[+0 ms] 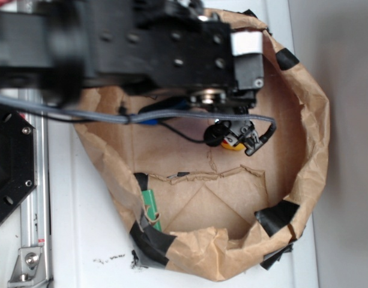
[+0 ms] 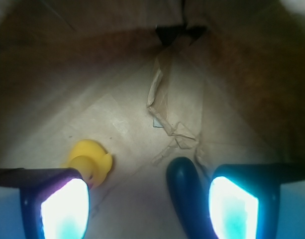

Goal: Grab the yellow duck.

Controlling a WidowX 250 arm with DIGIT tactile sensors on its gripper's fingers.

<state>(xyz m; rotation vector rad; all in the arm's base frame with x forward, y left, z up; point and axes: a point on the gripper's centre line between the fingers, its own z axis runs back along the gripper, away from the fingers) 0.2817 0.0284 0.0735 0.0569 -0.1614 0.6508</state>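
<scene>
— Since the black robot arm (image 1: 141,48) covers so much of the overhead view, where is the small bright yellow rubber duck (image 2: 89,162)?

— On the floor of the crumpled brown paper bag (image 1: 310,138), near its middle. From the exterior camera only a sliver of yellow shows under the black gripper (image 1: 235,137), with a touch of red-orange at its edge. The wrist camera gives more: the duck lies low on the left, right beside the upper inner corner of the left finger pad (image 2: 62,209), and I cannot tell whether they touch.

— And the jaws?

— Spread wide. Both pads glow pale blue-white at the bottom corners of the wrist view, well apart, with nothing pinched between them. A dark, rounded, elongated object (image 2: 184,191) sits in the gap, close to the right pad — its colour reads as very dark blue-green in this light.

— Anything else in the bag?

— A torn, wrinkled paper seam (image 2: 172,114) runs down the floor ahead of the gripper. Black tape patches (image 1: 277,213) hold the rim together, and a green strip (image 1: 150,207) is stuck at the lower left wall. A grey cable (image 1: 171,118) crosses over the opening — below the arm's body.

— What is the bag on?

— A white table (image 1: 81,228), beside a metal rail (image 1: 35,198).
</scene>
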